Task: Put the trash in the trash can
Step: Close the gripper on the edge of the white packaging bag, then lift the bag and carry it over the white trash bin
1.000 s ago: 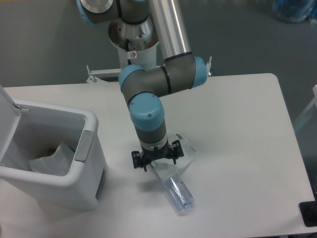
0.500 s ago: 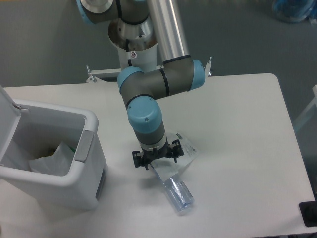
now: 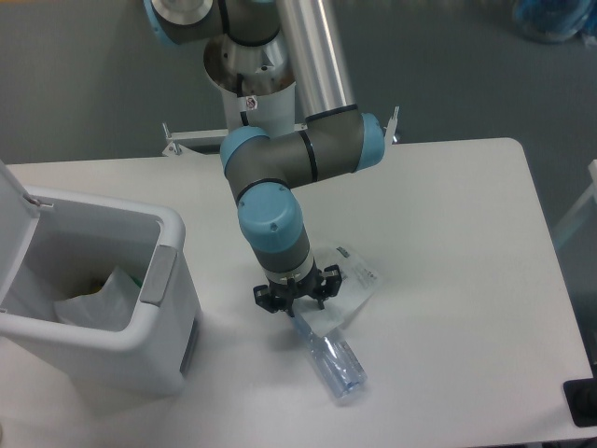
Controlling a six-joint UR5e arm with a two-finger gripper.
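Note:
My gripper [image 3: 292,301] points straight down at the table, its black jaws spread to either side of the wrist, so it reads as open. It stands over the left edge of the flat white packet [image 3: 353,278], whose barcode label faces up. The fingertips and that edge are hidden under the wrist, so I cannot tell whether they touch. The small clear bluish bottle [image 3: 337,367] lies on its side just below and right of the gripper, near the front edge. The white trash can [image 3: 166,308] stands at the left with its lid up.
A crumpled white liner or bag [image 3: 98,301] lies inside the can. The grey latch [image 3: 158,274] hangs on the can's right rim. The arm's base [image 3: 250,89] is at the back of the table. A black object [image 3: 582,403] sits at the front right corner.
The gripper has sunk a little toward the table and its jaws have drawn in slightly. The packet has shifted a bit up and to the right. The bottle has not moved.

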